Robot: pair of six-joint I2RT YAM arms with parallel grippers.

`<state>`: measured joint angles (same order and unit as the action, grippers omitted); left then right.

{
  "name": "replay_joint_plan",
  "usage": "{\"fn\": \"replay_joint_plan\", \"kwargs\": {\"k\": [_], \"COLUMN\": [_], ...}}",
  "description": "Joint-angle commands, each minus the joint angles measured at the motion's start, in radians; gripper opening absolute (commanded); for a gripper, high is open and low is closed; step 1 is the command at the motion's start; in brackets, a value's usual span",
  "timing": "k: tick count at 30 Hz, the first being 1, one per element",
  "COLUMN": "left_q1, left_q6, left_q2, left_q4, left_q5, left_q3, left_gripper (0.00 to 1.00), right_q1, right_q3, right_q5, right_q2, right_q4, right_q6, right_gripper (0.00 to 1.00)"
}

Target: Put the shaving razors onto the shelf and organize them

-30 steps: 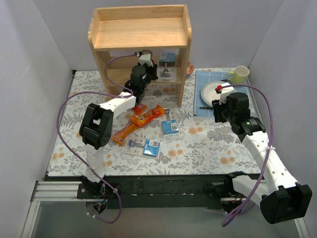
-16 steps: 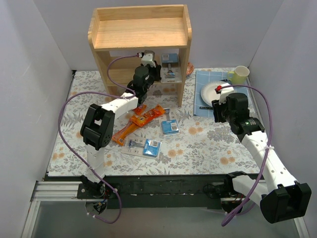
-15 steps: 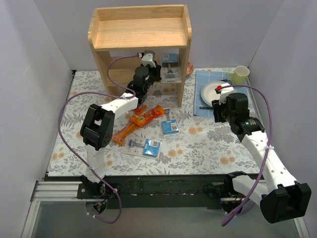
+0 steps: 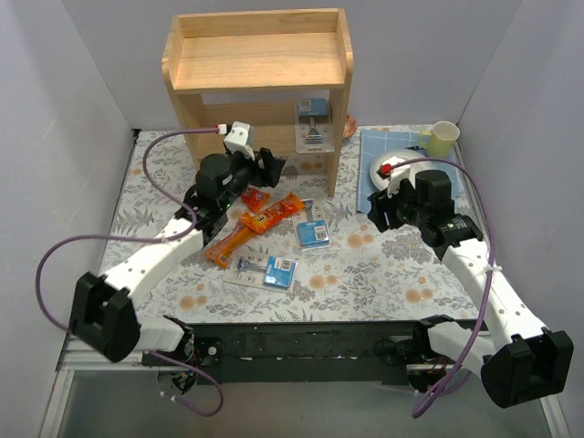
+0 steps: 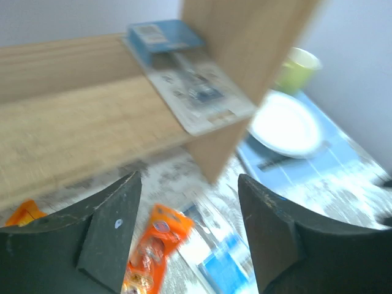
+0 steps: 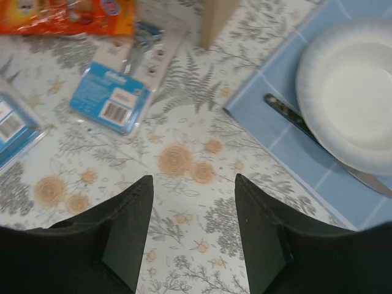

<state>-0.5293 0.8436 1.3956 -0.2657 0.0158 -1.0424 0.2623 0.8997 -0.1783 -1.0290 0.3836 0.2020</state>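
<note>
Black fingers of the left gripper (image 5: 188, 182) stand spread with nothing between them, just in front of the lower tier of the wooden shelf (image 5: 73, 128). The right gripper (image 6: 193, 184) is likewise spread and empty, over the flowered tablecloth (image 6: 196, 233) beside the white plate (image 6: 349, 92).

The shelved razor pack (image 5: 184, 73) leans tilted at the right end of that tier, and its lower corner seems to reach past the front edge. A knock from a returning arm would probably tip it off.

The second razor pack (image 4: 315, 230) lies flat just beside the orange snack packets (image 4: 265, 214), so a careless pinch may take a packet too. Lying flat, the slick plastic gives fingers little edge and may slide instead of lifting.

The third razor pack (image 4: 269, 270) lies flat nearer the arm bases.

Each pack is a thin clear blister over a blue card, with a dark razor inside.
</note>
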Motion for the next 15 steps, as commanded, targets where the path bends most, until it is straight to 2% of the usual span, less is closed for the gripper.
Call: {"fn": "replay_joint_plan", "kwargs": {"k": [1,2,4,5,8,9,12,15], "left_q1": [0.002,0.006,0.023,0.035,0.121,0.199,0.328,0.391], "left_q6": [-0.035,-0.053,-0.09,-0.11,-0.12,-0.121,-0.12,-0.11], "left_q2": [-0.217,-0.249,-0.32,-0.343,-0.417,-0.425,-0.412,-0.421], "left_q4": [0.279,0.324,0.414,0.431,0.503,0.532,0.667,0.75], "left_q5": [-0.25,-0.275,-0.312,-0.297,-0.226,-0.237,-0.316,-0.349], "left_q3": [0.146,0.169,0.229,0.249,0.28,0.269,0.188,0.136], "left_gripper": [0.66,0.75,0.77,0.82,0.92,0.93,0.93,0.92], "right_q1": [0.107,0.182,0.273,0.366,0.509,0.532,0.613,0.684], "right_q3": [0.001,-0.001,-0.013,-0.018,-0.016,-0.012,0.03,0.108], "right_q5": [-0.285,-0.288,-0.268,-0.248,-0.208,-0.201,-0.187,-0.162], "right_q2": [-0.048,-0.054,-0.068,-0.075,-0.14,-0.163,-0.276,-0.414], "right_q4": [-0.017,-0.015,-0.029,-0.049,-0.08,-0.124,-0.188,-0.221], "right_q6": [0.103,0.115,0.157,0.174,0.194,0.182,0.155,0.137], "right_gripper": [0.64,0.65,0.65,0.65,0.65,0.65,0.63,0.62]}}
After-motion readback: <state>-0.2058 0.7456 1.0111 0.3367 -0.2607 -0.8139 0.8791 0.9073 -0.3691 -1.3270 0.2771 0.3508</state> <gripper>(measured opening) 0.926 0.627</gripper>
